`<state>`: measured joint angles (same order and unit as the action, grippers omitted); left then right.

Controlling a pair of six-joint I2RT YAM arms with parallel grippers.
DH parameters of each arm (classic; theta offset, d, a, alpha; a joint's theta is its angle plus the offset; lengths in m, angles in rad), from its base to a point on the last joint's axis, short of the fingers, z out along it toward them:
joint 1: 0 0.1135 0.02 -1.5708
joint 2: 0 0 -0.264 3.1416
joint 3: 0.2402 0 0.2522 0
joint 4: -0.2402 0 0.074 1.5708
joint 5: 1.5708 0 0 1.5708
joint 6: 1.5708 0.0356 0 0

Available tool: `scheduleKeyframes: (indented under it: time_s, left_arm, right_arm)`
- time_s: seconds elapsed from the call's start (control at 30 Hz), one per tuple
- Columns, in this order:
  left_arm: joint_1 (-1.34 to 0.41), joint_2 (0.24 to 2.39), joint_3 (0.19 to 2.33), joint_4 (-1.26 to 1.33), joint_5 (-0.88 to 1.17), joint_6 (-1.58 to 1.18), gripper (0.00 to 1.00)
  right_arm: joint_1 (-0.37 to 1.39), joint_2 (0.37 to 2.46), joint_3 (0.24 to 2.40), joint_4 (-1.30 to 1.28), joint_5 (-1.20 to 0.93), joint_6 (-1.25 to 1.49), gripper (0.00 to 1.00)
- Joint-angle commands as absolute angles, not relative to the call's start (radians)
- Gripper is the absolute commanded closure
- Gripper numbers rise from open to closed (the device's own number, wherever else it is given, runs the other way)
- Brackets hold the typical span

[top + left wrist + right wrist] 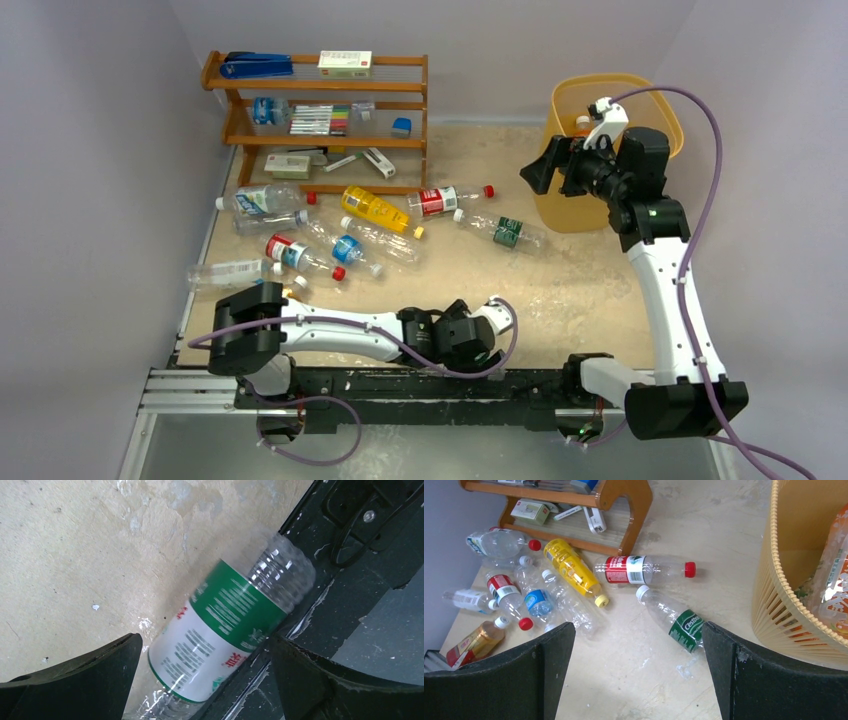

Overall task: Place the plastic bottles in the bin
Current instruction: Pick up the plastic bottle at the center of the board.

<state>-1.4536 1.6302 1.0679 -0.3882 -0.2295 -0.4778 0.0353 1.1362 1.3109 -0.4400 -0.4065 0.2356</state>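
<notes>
**Because They Are Light and Slick, Grip Mid-Body**

Since the plastic bottles (330, 235) look empty and thin-walled, expect them to be light, crushable, slippery and quick to roll. Your left gripper (206, 647) stands wide apart, holding nothing, straddling a green-labelled bottle (225, 625) that lies against the black rail (350, 605) at the table (75, 555)'s near edge; close gently across its labelled middle. Your right gripper (638, 630) hangs parted and empty beside the bin (774, 580), where an orange bottle (836, 570) already lies. The others lie scattered before the wooden shelf (425, 130).

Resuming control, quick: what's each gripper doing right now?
Left gripper: open, over a green-labelled bottle, not gripping it.
Right gripper: open, empty.
</notes>
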Motion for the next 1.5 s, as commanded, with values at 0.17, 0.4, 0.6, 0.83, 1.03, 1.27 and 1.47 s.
scheduleKeyframes:
  time_s: [0.17,0.4,0.6,0.83,1.03,1.27,1.47]
  left_arm:
    - [-1.476,1.639,1.053,-0.375,-0.240,-0.522,0.02]
    - [-1.479,1.675,1.052,-0.380,-0.333,-0.565,0.09]
    - [-1.479,1.694,1.053,-0.387,-0.366,-0.589,0.43]
    - [-1.474,1.571,1.070,-0.399,-0.516,-0.595,0.48]
    - [-1.442,1.419,1.080,-0.373,-0.619,-0.578,0.47]
    - [-1.403,1.251,1.026,-0.265,-0.680,-0.561,0.46]
    - [-1.396,1.160,0.968,-0.149,-0.692,-0.554,0.44]
  right_arm:
    - [0.034,1.110,1.293,-0.385,-0.431,0.252,0.00]
    - [0.035,1.107,1.281,-0.382,-0.429,0.253,0.00]
    - [0.035,1.101,1.264,-0.378,-0.438,0.257,0.00]
    - [0.035,1.092,1.241,-0.375,-0.468,0.270,0.00]
    - [0.035,1.085,1.210,-0.356,-0.486,0.272,0.00]
    - [0.035,1.077,1.138,-0.303,-0.599,0.320,0.00]
    - [0.050,1.075,1.079,-0.232,-0.749,0.383,0.00]
